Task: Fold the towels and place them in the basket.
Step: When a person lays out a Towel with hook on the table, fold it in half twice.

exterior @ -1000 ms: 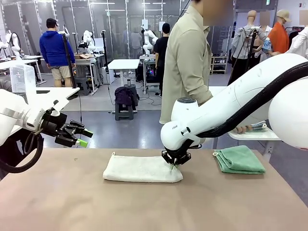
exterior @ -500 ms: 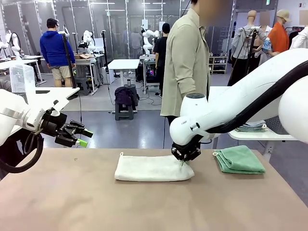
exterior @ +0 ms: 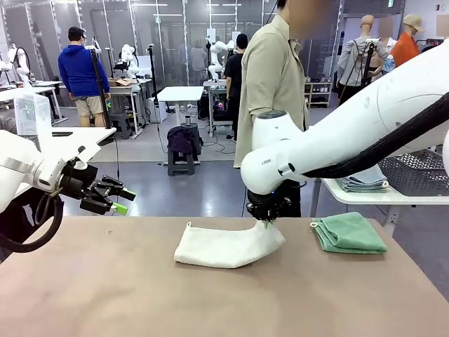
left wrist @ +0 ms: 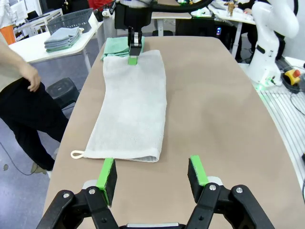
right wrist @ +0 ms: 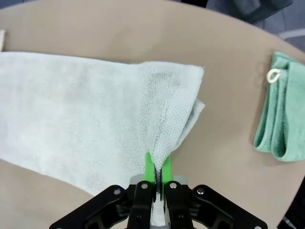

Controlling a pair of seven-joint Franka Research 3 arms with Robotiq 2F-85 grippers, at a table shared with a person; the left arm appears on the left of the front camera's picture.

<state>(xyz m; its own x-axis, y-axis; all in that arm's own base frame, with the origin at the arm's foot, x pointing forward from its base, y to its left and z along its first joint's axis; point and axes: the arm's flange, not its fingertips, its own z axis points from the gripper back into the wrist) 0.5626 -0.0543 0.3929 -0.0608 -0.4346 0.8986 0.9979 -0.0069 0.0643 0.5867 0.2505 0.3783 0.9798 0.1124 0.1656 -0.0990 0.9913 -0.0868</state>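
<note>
R gripper [exterior: 265, 223] clamped on the near-right edge of cream towel [exterior: 226, 246], mid-frame in front view; pinched end lifted off table [exterior: 105, 295], rest lying flat w/ hang loop at its left end. R wrist view confirms: pads shut tight on a bunched ridge of terry [right wrist: 162, 138], fabric peaking up toward the jaws. Probably a grab for the next fold, end raised so it can go over the flat part. L gripper [exterior: 116, 199] parked at left edge of frame, above table edge, jaws apart, nothing in them; L wrist view looks down the towel's length, loop end just ahead of the pads [left wrist: 106, 174]. Likely waiting to pin or take that far end. Green towel [exterior: 349, 233] already folded, right of frame, near but not touching the cream one. Basket [exterior: 419, 173] on side table at right edge, behind the arm, partly hidden, stack of grey/blue cloth beside it. Person standing behind table, centre, hands off the work. Est. mid-task: neither towel in the basket yet.
</note>
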